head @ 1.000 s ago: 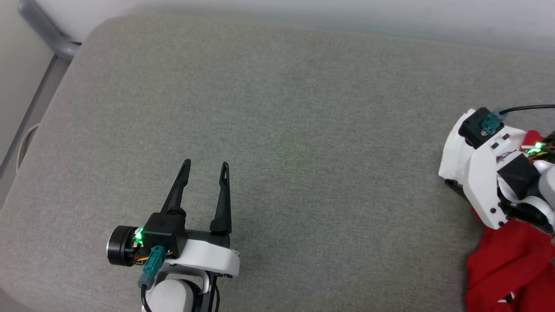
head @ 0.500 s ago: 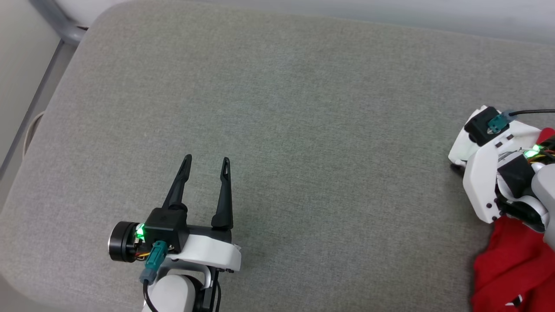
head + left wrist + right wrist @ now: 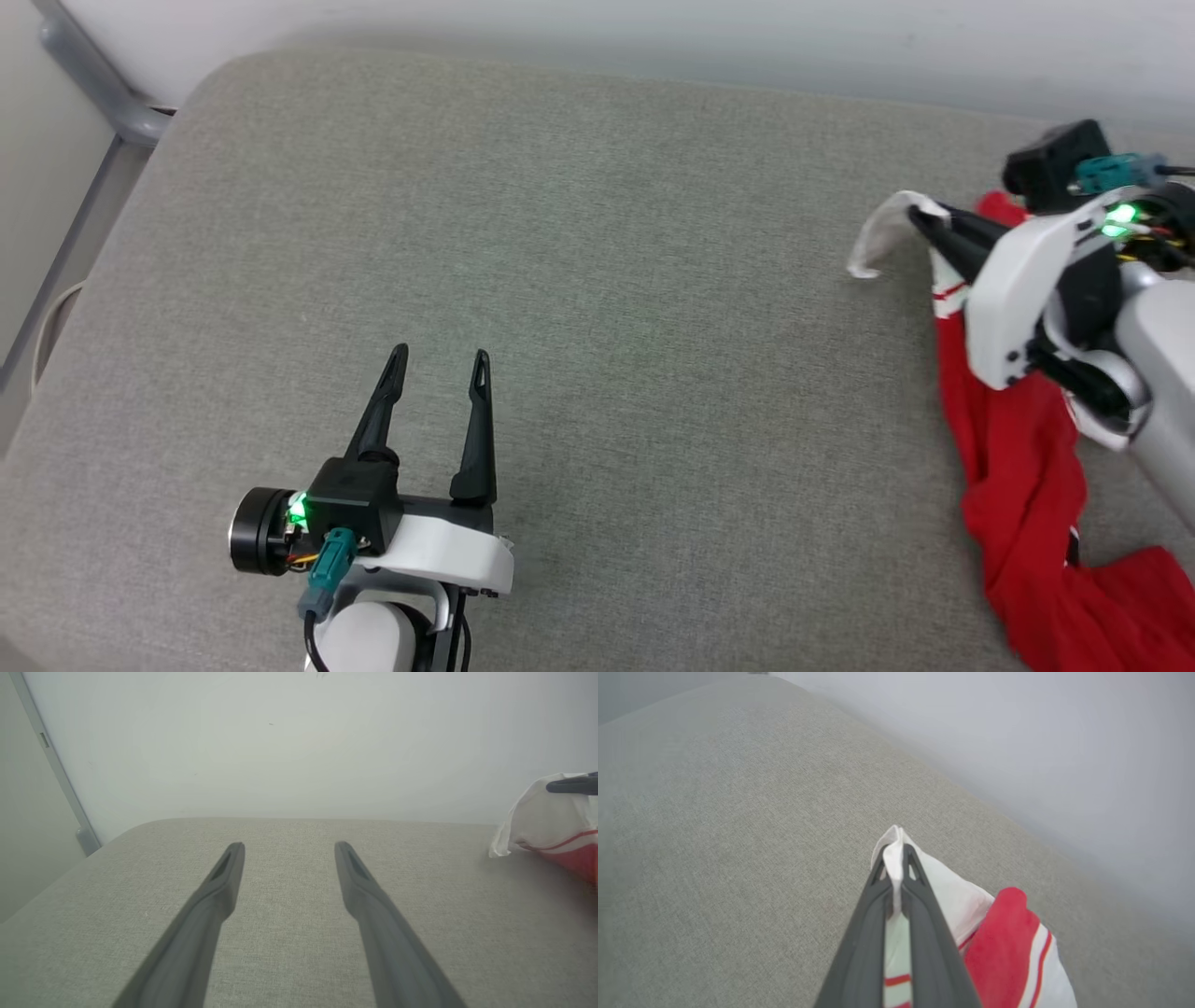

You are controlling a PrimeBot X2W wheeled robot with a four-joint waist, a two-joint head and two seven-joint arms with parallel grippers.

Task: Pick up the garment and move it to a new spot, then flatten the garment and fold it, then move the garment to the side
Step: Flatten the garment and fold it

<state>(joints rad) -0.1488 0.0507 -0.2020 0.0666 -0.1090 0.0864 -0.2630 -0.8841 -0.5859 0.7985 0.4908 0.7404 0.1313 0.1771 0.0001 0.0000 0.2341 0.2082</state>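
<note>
While the right pincer (image 3: 920, 217) is pressed together on a white sleeve of the garment (image 3: 1022, 467), I see that sleeve raised near the far right corner of the surface (image 3: 607, 280). The red body trails down from the pinch toward the near right of the head view and lies bunched on the grey cloth there. The left pincer (image 3: 442, 353) is spread with nothing between its fingers. It sits over the near left part of the surface, well apart from the garment.

The far edge runs along a pale wall (image 3: 653, 37). The far left corner is rounded and sits beside a grey post (image 3: 93, 84), and the left edge drops away below it. Between the two pincers the whole middle of the surface is bare grey fabric, so I have wide room to either side.

The right wrist view makes the grip plain: a white fold is squeezed between the two dark fingers of the right pincer (image 3: 896, 851) and pokes out past their tips. Red cloth and red-and-white trim of the garment (image 3: 1008, 933) hang just right of them.

From the left wrist view, the left pincer (image 3: 288, 845) points at the wall. The garment (image 3: 551, 812) is at the right edge, with a dark fingertip on top of its sleeve and a red stripe below. I cannot tell whether the sleeve's hem touches the surface.
</note>
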